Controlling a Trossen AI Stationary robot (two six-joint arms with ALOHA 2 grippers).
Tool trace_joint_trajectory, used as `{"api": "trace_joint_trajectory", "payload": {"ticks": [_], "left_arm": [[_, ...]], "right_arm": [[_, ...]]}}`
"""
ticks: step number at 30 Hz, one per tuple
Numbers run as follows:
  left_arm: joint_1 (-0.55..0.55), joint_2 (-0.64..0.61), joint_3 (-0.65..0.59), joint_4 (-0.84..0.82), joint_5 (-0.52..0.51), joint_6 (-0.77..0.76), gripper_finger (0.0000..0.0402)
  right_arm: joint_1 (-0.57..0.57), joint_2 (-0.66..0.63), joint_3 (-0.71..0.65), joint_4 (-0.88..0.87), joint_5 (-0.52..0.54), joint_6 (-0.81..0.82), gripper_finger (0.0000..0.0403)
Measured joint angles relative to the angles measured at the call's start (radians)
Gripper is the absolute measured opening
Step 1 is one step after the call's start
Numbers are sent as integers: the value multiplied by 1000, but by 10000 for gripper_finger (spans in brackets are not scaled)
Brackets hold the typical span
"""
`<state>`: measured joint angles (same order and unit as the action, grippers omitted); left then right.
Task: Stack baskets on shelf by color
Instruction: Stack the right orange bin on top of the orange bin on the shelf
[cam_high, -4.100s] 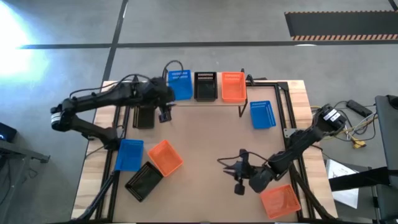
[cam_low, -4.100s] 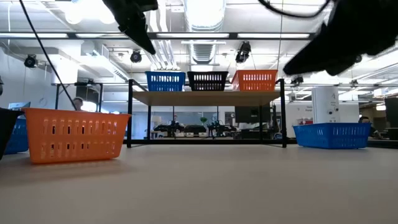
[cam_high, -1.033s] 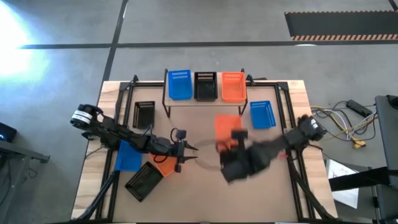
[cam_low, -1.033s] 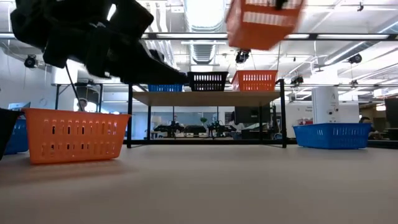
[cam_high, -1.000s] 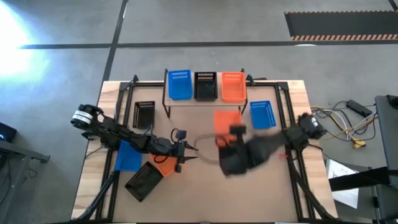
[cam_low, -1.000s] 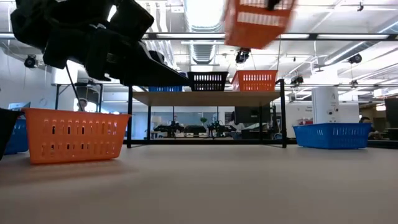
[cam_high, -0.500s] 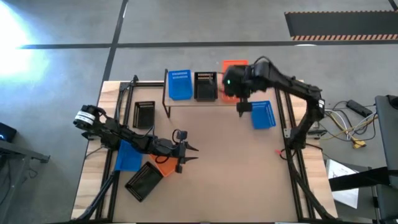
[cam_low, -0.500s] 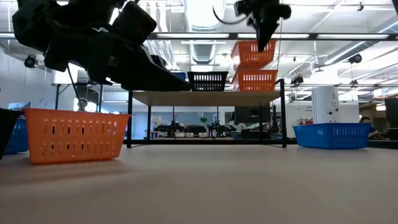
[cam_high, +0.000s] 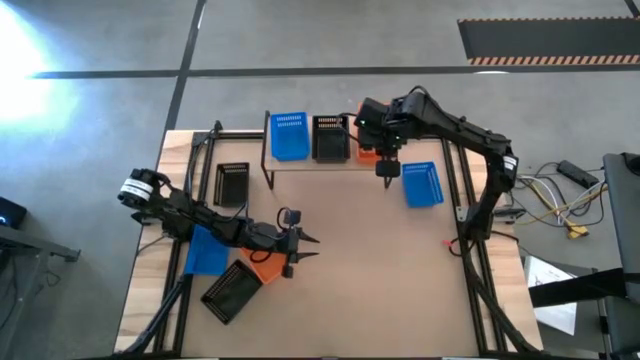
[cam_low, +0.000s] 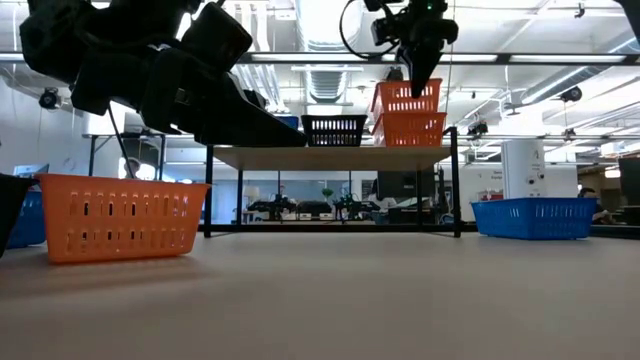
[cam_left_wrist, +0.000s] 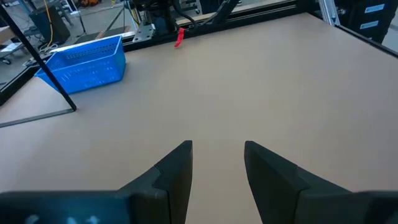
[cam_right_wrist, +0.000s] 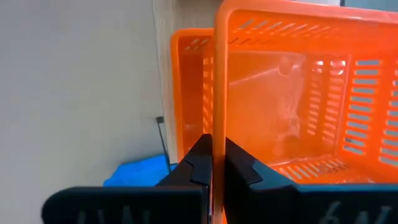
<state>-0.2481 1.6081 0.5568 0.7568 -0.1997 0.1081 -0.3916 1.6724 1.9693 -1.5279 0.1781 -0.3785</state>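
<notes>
My right gripper (cam_high: 383, 150) hangs over the right end of the shelf (cam_low: 335, 155), shut on an orange basket (cam_low: 408, 97). That basket sits partly nested in a second orange basket (cam_low: 410, 130) standing on the plank. A blue basket (cam_high: 289, 135) and a black basket (cam_high: 330, 137) stand beside them on the shelf. My left gripper (cam_high: 305, 243) is open, low over the table's middle, next to an orange basket (cam_high: 262, 265); it touches nothing. My right gripper (cam_right_wrist: 212, 155) pinches the orange basket's side wall at its rim (cam_right_wrist: 218, 118), one finger inside the basket and one outside. The fingers come from above, pointing down. The basket stays upright, its lower part inside the shelf's orange basket (cam_right_wrist: 186, 93).
On the table stand a blue basket (cam_high: 422, 184) right of the shelf and a black basket (cam_high: 232, 184) left of it. Near the left edge are a blue basket (cam_high: 207, 250) and a black basket (cam_high: 232, 292). Bare tabletop lies between the arms.
My right gripper has carried the orange basket from the table's near right corner toward the far edge. It reached the shelf's right end and came down, so the basket now sits partly in the orange basket there.
</notes>
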Motion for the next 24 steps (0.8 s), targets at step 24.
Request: {"api": "trace_joint_trajectory", "payload": {"ticks": [24], "left_arm": [[0, 0, 0, 0, -1, 0, 130]], "right_arm": [[10, -3, 7, 16, 8, 13, 155]]}}
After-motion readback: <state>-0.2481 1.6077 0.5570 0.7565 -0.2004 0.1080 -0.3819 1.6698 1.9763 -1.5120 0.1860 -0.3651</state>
